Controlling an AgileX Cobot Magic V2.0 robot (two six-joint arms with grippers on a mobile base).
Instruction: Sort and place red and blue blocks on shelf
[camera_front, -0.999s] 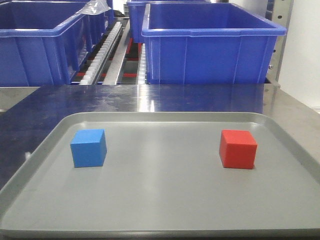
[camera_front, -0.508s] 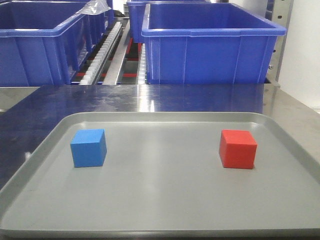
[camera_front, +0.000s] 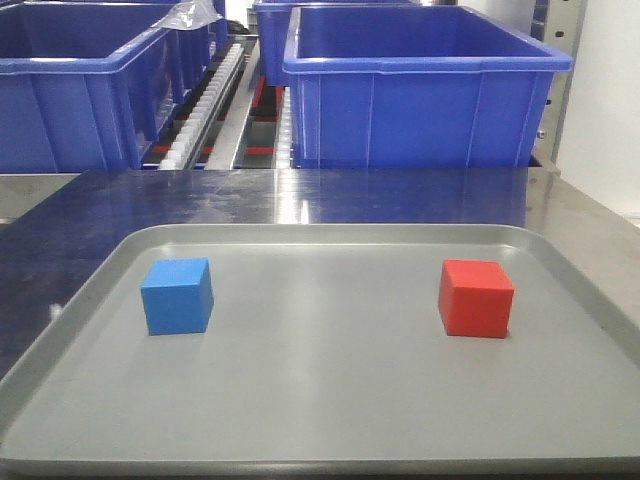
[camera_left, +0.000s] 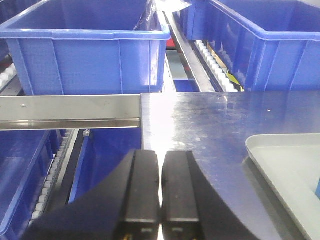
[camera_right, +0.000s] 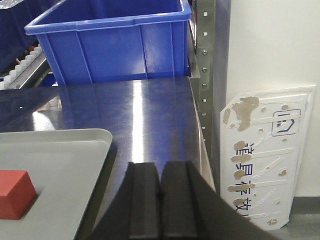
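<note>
Red matte cube (camera_front: 476, 298) and blue matte cube (camera_front: 178, 295) look light, rigid; opposite flat faces suit grasping. Left gripper (camera_left: 161, 160) and right gripper (camera_right: 160, 170) sit pinched together, empty.

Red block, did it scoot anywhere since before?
No. The red block sits in the same spot on the grey tray, just as far from its back rim and from the blue block.

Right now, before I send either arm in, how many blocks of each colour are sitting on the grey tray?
Small matte red cube: 1
Small matte blue cube: 1
Total on the grey rimmed plastic tray: 2
</note>
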